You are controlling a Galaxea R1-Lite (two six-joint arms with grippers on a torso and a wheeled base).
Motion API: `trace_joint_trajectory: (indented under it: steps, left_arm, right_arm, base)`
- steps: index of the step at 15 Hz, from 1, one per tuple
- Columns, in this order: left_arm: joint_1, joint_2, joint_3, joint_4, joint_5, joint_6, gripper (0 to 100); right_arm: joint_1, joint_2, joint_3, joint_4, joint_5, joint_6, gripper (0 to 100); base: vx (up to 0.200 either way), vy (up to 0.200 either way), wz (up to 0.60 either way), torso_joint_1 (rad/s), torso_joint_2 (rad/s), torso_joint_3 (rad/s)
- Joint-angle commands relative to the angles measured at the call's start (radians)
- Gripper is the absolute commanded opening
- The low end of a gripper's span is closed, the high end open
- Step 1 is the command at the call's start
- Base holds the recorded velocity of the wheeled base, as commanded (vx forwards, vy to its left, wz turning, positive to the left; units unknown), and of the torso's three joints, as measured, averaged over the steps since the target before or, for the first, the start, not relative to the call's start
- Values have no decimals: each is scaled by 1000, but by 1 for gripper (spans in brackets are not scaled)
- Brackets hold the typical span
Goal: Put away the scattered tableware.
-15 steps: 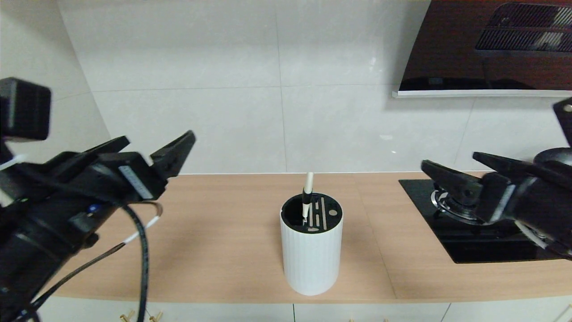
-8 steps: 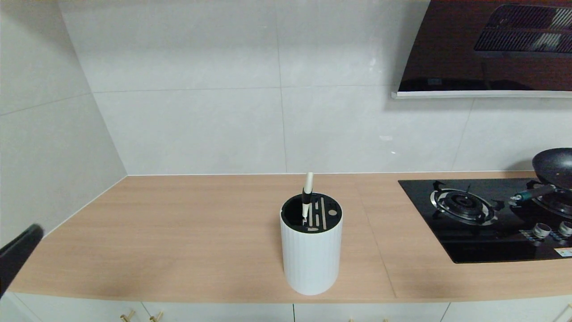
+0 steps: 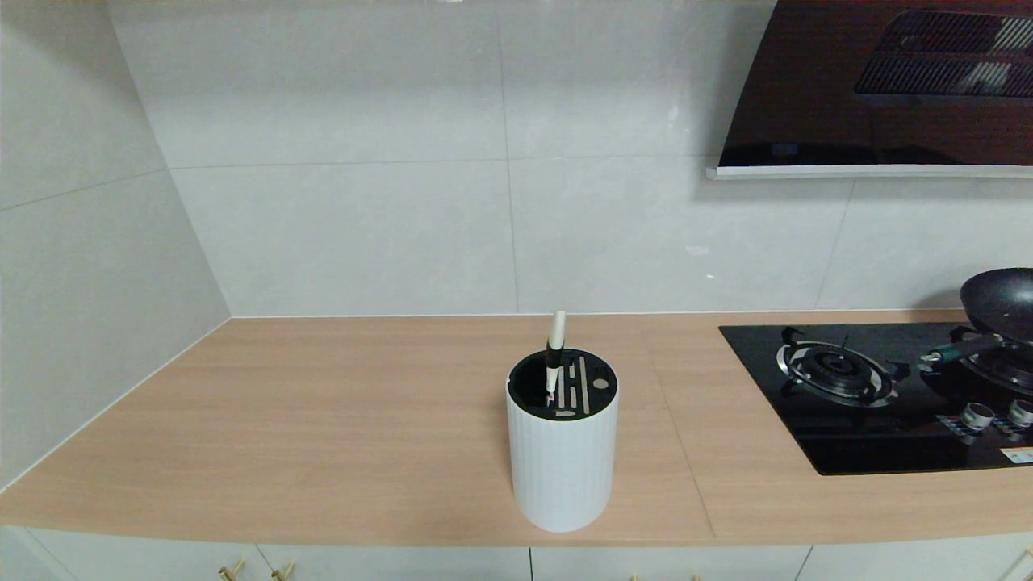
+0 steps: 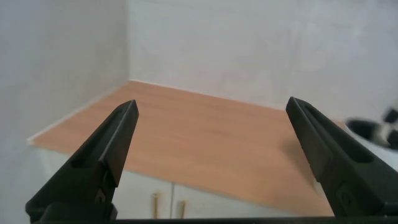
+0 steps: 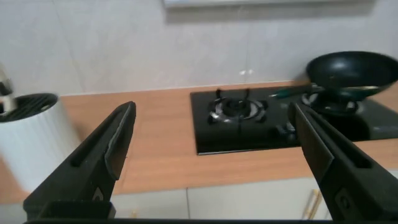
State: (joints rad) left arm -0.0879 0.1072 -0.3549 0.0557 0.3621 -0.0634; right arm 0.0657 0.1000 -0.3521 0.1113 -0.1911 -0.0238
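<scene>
One holder [image 5: 30, 146] stands well beyond the spread right end effector [image 5: 211, 118].

Head camera overlooks the countertop [image 3: 323, 420]; both wrist cameras face it from lower down.

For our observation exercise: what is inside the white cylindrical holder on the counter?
One cream-and-black-handled utensil stands in a slot; its lower end is hidden inside the holder.
</scene>
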Motion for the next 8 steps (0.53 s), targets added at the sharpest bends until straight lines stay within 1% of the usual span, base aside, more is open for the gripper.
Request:
trace_joint_trajectory:
  steps: [1, 2, 3, 4, 5, 6, 7, 8]
  left_arm:
    - [79, -107, 27, 26, -42, 17, 100]
    - [83, -107, 42, 30, -48, 25, 100]
    - [85, -107, 79, 26, -26, 25, 100]
    - [83, -107, 168, 13, -6, 20, 100]
    - [83, -107, 221, -4, -8, 20, 100]
    - [83, -107, 300, -48, -25, 25, 100]
    - [83, -107, 355, -102, -63, 25, 100]
    - [83, -107, 355, -97, -109, 19, 100]
  right_arm:
    - [-69, -100, 71, -7, 93, -24, 100]
    - [-69, -100, 85, -13, 90, -24, 100]
    - [-69, -100, 107, -36, 76, -21, 100]
    - [-69, -100, 185, -87, 76, -27, 100]
    - [-69, -100, 237, -130, 76, -27, 100]
    - [-69, -100, 308, -205, 76, -25, 100]
    - [-69, -100, 352, -252, 79, -25, 100]
    - [-69, -100, 352, -225, 84, -22, 100]
  base:
    - [0, 0, 0, 0, 0, 0]
    - [0, 0, 0, 0, 0, 0]
    - [0, 0, 0, 0, 0, 0]
    - [0, 0, 0, 0, 0, 0]
    - [0, 0, 0, 0, 0, 0]
    - [0, 0, 0, 0, 0, 0]
    - [0, 0, 0, 0, 0, 0]
    - [0, 0, 0, 0, 0, 0]
